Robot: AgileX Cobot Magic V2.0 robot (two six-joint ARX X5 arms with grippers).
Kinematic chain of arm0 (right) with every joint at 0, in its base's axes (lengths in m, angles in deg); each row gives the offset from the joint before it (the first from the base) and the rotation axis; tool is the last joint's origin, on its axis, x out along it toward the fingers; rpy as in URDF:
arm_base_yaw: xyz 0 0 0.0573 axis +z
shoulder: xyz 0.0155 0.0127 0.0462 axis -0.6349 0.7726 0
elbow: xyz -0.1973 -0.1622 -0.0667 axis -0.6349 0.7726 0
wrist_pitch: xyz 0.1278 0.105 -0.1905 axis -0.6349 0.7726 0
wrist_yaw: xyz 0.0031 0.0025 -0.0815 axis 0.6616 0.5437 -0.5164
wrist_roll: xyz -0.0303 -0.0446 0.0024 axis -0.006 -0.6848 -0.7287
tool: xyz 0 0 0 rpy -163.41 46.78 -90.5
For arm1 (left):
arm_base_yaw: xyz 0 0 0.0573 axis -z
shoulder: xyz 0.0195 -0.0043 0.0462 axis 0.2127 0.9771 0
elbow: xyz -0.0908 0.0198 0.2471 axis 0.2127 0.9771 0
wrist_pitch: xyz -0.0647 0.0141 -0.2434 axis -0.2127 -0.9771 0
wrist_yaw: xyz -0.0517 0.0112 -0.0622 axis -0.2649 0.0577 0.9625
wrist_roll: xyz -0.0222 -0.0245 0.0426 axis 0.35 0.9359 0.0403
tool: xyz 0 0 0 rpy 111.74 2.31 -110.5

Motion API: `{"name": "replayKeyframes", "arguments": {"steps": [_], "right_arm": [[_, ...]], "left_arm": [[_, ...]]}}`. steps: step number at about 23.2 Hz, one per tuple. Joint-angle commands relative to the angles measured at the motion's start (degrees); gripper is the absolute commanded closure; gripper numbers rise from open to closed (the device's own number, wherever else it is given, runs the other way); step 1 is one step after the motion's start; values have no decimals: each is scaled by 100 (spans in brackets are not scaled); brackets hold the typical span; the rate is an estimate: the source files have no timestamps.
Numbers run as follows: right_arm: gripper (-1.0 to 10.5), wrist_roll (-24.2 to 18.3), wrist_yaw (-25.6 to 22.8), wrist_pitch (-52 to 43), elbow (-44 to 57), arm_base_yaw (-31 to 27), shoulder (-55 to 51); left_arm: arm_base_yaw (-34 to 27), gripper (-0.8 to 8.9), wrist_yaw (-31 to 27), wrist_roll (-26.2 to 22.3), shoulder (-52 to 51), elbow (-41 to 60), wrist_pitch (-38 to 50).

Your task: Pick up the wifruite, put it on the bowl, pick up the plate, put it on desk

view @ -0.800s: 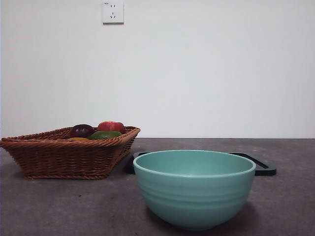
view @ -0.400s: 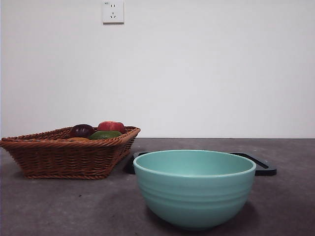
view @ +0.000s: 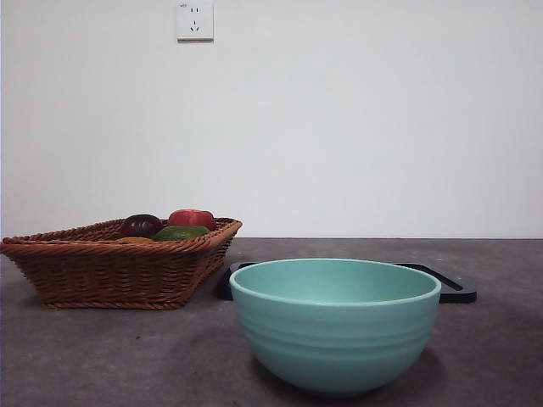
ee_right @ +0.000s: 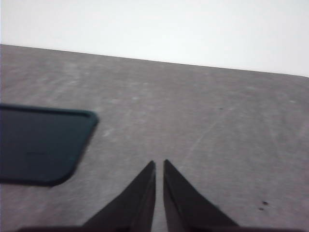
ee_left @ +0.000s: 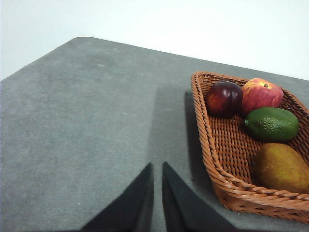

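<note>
The wifruite point(ee_left: 282, 168), an orange-brown oval, lies in a brown wicker basket point(ee_left: 227, 186) and shows only as a sliver point(view: 134, 241) over the basket rim in the front view. The teal bowl point(view: 335, 326) stands empty on the desk point(view: 85, 356), near the front. Behind it lies the flat black plate point(view: 454, 287), which also shows in the right wrist view point(ee_right: 38, 145). My left gripper point(ee_left: 157, 166) hangs shut above bare desk beside the basket. My right gripper point(ee_right: 159, 164) is shut over the desk beside the plate. Neither arm shows in the front view.
The basket point(view: 119, 267) at the left also holds a dark purple fruit point(ee_left: 224, 98), a red fruit point(ee_left: 260, 94) and a green fruit point(ee_left: 271, 123). A white wall with a socket point(view: 194, 20) stands behind the desk.
</note>
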Motion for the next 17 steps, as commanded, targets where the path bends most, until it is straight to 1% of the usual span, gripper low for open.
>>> {"name": "replayKeyframes", "arguments": {"steps": [1, 4, 7, 14, 17], "right_arm": [[924, 160, -188, -9, 28, -9, -17], [924, 205, -363, 50, 28, -9, -17], [924, 291, -520, 354, 28, -9, -17], [924, 286, -520, 339, 28, -9, -17], [924, 238, -304, 345, 28, -4, -17]], "left_arm": [[4, 787, -24, -28, -7, 118, -24], [4, 787, -24, -28, -7, 118, -24], [4, 787, -24, -28, -7, 118, -24], [4, 787, -24, -28, -7, 118, -24], [4, 787, -24, -28, -7, 118, -24]]}}
